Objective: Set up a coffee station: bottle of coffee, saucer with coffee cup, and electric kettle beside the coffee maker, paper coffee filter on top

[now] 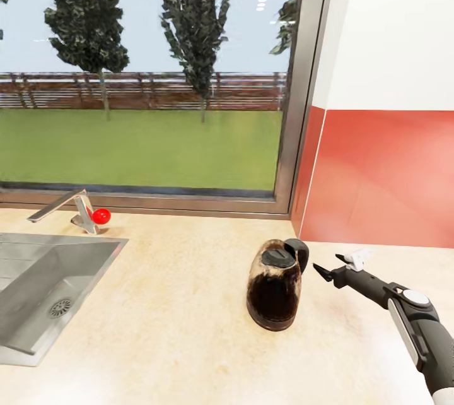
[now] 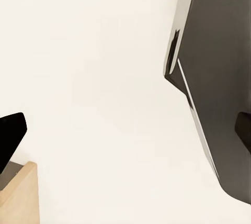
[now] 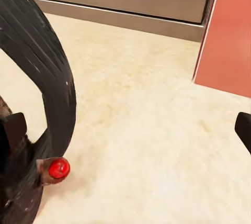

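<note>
The electric kettle, a clear glass pot with a black lid and dark brown liquid, stands upright on the pale countertop. My right gripper hovers just right of the kettle's black loop handle, open and holding nothing, with a small gap to the handle. In the right wrist view the handle curves large beside one fingertip, with a red button at its base; the right gripper is spread wide. My left gripper is open and empty over a white surface.
A grey inset sink with a faucet and a red knob lies to the left. A window frame runs behind the counter. A red wall panel closes the right side. A dark cabinet face shows beside the left gripper.
</note>
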### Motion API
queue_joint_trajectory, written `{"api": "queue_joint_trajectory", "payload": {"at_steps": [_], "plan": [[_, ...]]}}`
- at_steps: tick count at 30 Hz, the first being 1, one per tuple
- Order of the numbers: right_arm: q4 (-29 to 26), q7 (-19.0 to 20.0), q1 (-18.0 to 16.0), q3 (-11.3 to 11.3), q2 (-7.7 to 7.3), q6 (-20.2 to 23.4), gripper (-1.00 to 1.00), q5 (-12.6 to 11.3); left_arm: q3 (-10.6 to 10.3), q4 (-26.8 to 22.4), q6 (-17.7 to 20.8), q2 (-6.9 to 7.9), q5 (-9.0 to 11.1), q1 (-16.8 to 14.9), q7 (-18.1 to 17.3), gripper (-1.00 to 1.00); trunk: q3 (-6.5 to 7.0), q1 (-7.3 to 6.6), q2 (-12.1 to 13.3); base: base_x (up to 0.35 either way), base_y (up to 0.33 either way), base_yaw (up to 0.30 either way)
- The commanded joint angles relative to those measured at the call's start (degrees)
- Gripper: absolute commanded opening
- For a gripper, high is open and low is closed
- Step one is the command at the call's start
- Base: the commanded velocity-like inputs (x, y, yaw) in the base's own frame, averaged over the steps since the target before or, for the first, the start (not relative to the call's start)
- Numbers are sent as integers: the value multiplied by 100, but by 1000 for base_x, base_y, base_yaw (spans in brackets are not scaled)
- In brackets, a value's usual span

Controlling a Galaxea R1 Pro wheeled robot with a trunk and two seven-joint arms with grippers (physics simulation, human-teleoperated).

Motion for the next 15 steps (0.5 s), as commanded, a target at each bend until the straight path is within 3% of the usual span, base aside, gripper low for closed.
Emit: {"api": "queue_joint_trajectory", "payload": {"at_steps": [1,15], "plan": [[-7,31,-5,-12,13,47,100,-3,45,6,-25,2,-61,-3,16,100,-12,4,-12,0,118,0],[-7,31,-5,-12,32,45,100,-3,45,6,-21,0,-61,-3,16,100,-12,4,-12,0,23,0]]}}
